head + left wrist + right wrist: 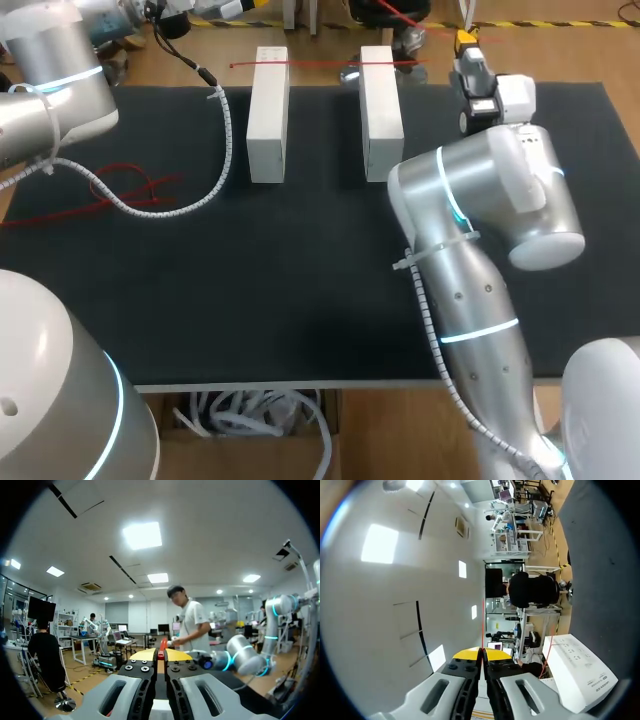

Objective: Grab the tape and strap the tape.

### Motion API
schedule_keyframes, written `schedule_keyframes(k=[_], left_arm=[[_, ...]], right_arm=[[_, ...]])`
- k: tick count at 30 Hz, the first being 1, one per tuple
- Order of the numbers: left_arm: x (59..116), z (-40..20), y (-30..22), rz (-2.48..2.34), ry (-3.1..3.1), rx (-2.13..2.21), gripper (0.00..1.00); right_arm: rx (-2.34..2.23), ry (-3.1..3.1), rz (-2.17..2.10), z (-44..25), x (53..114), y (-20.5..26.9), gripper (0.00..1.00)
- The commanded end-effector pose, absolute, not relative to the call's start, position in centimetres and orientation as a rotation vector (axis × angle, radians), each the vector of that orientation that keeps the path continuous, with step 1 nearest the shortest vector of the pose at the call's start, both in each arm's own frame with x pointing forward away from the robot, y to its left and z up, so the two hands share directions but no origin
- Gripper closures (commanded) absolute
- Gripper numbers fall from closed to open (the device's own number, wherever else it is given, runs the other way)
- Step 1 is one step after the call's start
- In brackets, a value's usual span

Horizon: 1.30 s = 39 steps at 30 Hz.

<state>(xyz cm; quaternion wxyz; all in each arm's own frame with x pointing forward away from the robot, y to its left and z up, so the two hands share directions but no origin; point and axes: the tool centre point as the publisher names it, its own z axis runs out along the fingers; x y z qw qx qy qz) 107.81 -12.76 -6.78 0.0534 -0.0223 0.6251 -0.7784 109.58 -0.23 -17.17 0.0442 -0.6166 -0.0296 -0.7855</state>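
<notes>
Two white blocks [268, 112] [381, 110] stand side by side at the back of the black mat [300, 270]. A thin red tape [262, 64] runs across their far ends. My right gripper [466, 42] is behind and to the right of the right block, and one block [575, 672] shows beside it in the right wrist view. That gripper [483, 651] is shut on the red tape [483, 625], which runs straight out from its tips. My left gripper [162, 652] is shut on a red tape end [162, 644] pinched between its yellow tips.
A white spiral cable sleeve [190, 203] curves over the mat's left part. Loose red tape [110, 190] lies on the mat at the left. My right arm [470, 290] rises over the mat's right front.
</notes>
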Motion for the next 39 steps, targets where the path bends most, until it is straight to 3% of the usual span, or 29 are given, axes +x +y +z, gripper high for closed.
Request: schedule_keyframes(k=[1, 7, 14, 27, 39], left_arm=[[107.8, -6.8, -12.8, -2.365, 1.898, -0.068, 1.0], [107.7, -6.5, -12.8, -2.26, 1.961, -0.03, 1.0], [107.8, -5.7, -12.6, -1.715, 2.283, 0.214, 1.0], [107.8, -6.8, -12.0, -1.082, 2.697, 0.278, 1.0], [107.3, -8.5, -11.8, -0.987, 2.862, 0.245, 1.0]], right_arm=[[-1.904, -0.129, -2.39, -17.0, 109.8, -0.2, 1.0], [-1.891, -0.155, -2.379, -16.8, 109.9, -0.2, 1.0], [-1.901, -0.221, -2.349, -16.7, 110.0, -0.1, 1.0], [-1.936, -0.322, -2.298, -16.8, 110.2, 0.1, 1.0], [-1.945, -0.369, -2.283, -16.9, 110.1, 0.1, 1.0]])
